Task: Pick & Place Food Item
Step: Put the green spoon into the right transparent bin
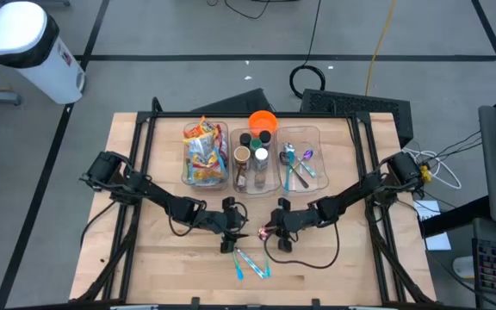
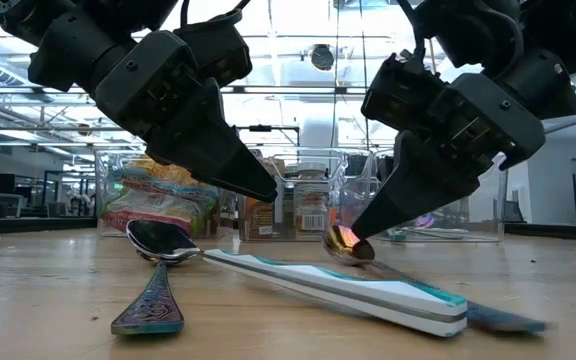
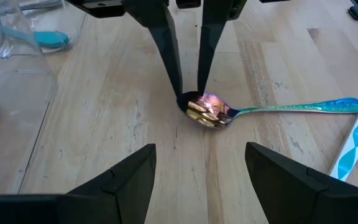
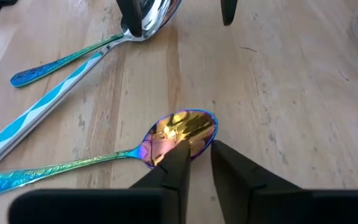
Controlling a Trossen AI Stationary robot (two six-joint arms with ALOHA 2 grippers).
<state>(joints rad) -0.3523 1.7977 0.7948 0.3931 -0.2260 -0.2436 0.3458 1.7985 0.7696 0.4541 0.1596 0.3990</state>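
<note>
On the near part of the table [image 1: 145,258] lie three spoons, one with a blue-and-white striped handle. The right gripper [image 4: 196,149] holds its fingers nearly closed at the bowl rim of the right spoon [image 4: 182,134]; whether it grips cannot be told. The left gripper [image 3: 197,165] stands open just left; snack packets [image 1: 203,153] sit in the far left bin [image 1: 188,176].

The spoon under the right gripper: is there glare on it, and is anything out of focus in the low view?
Left wrist view: the spoon's bowl shows a bright pink-gold glare. Right wrist view: the same bowl mirrors gold, at the right gripper. Low view: the spoon's handle end blurs; the room behind is hazy.
</note>
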